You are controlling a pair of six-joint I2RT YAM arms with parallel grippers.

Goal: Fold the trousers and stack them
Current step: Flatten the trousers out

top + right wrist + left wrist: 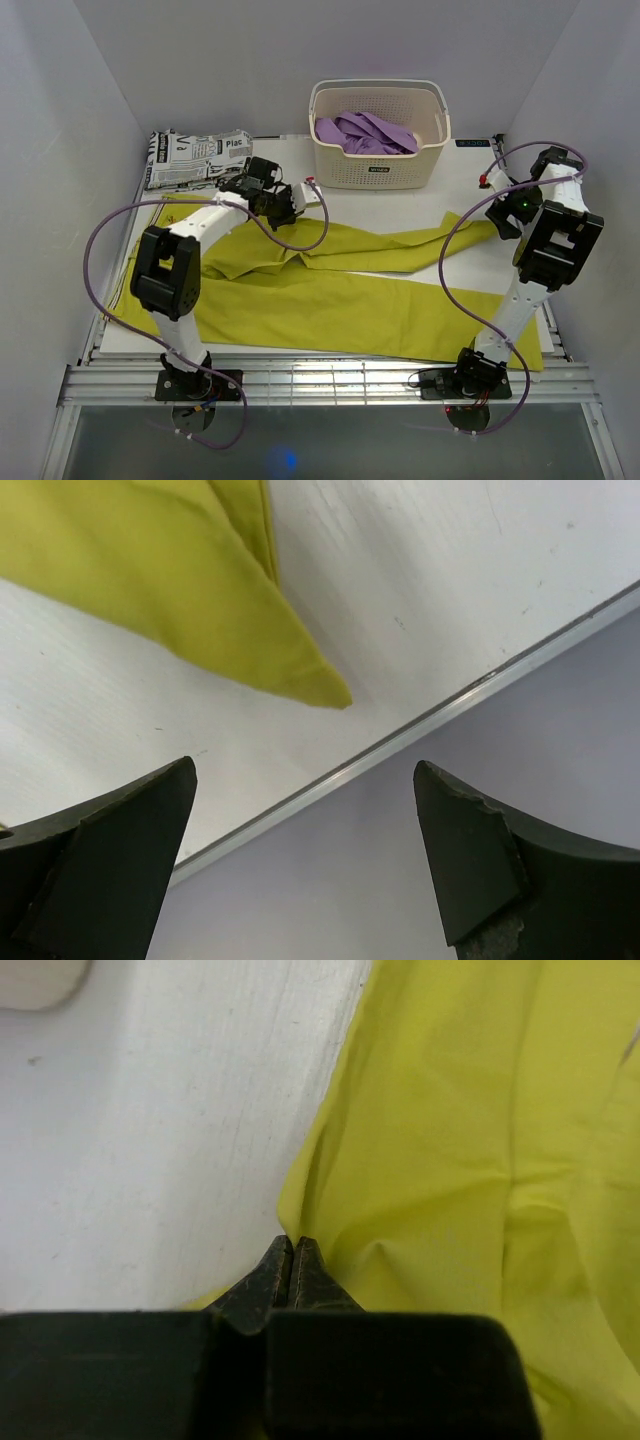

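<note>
While pinching the far edge of the trousers [340, 300] with the left gripper [291, 1247], tips pressed together, holds the right gripper [305, 805] spread wide above their pointed corner; shows trousers flat across the table [400, 208].

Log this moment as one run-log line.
left jaws: shut on trousers edge | right jaws: open, empty, near trousers corner | trousers: spread out on table, not yet folded

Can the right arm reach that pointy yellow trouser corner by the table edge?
Probably yes. The right gripper hangs open near the corner of the trousers, which lies flat on the table with nothing between.
</note>
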